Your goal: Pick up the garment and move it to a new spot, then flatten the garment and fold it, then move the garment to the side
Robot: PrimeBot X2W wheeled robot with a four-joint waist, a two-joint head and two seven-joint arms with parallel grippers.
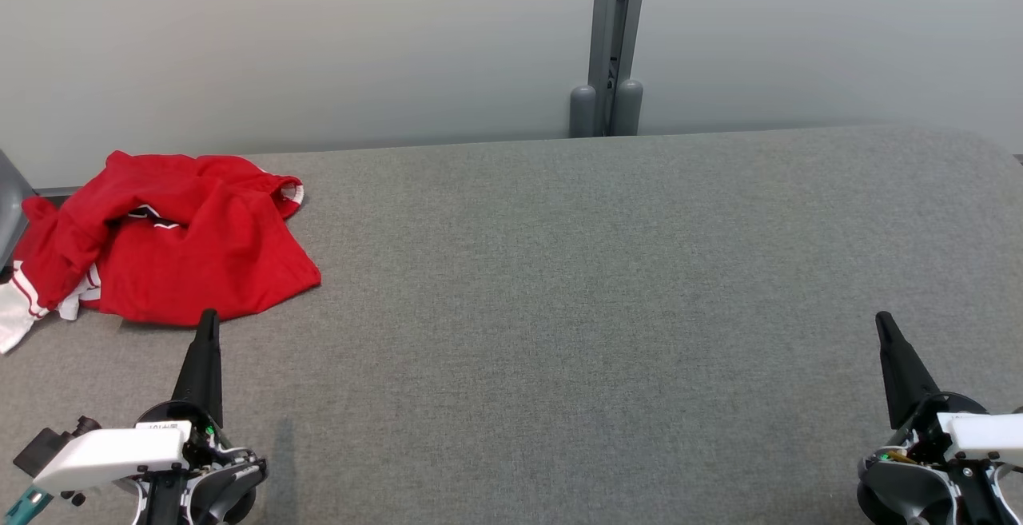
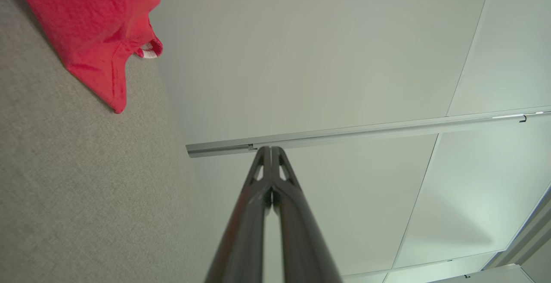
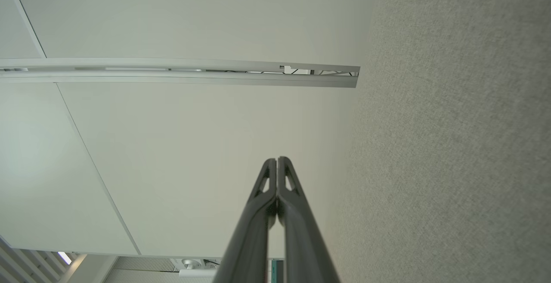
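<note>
A red garment (image 1: 172,241) with white trim lies crumpled at the far left of the grey table (image 1: 559,285), partly hanging over the left edge. In the left wrist view a corner of the garment (image 2: 99,24) shows at the upper left. My left gripper (image 1: 208,319) is shut and empty, its tip just short of the garment's near hem. In its own view the left gripper (image 2: 271,149) has its fingers pressed together. My right gripper (image 1: 883,319) rests shut and empty at the table's lower right, far from the garment; the right gripper (image 3: 277,160) shows its fingers meeting.
A pale wall panel backs the table, with a grey vertical post (image 1: 614,45) behind the far edge at centre. A grey object (image 1: 9,205) stands at the far left edge beside the garment.
</note>
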